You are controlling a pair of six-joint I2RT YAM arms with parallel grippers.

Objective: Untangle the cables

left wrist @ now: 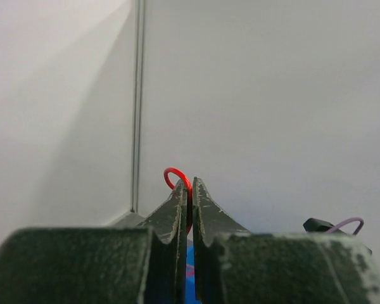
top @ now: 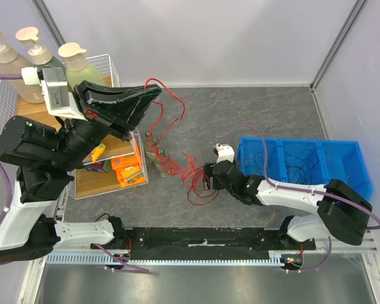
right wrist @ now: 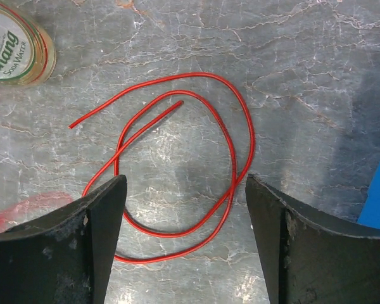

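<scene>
My left gripper [top: 153,92] is raised high at the back left and is shut on a red cable [top: 171,101]. This cable hangs down to the red tangle [top: 177,168] on the table. In the left wrist view the jaws [left wrist: 190,185] are closed, with a small red cable loop [left wrist: 175,174] sticking out at the tips. My right gripper [top: 206,178] is open and low beside the tangle, above a loose red cable loop [top: 201,195]. In the right wrist view the wide-open gripper [right wrist: 185,180] frames that red loop [right wrist: 231,145] lying flat on the table, untouched.
A blue bin [top: 342,155] at the right holds thin black cables. A small glass bottle [top: 158,154] stands by the tangle; it shows in the right wrist view [right wrist: 12,44]. A wire basket [top: 6,95] with soap bottles and a box of orange items [top: 128,171] stand at the left.
</scene>
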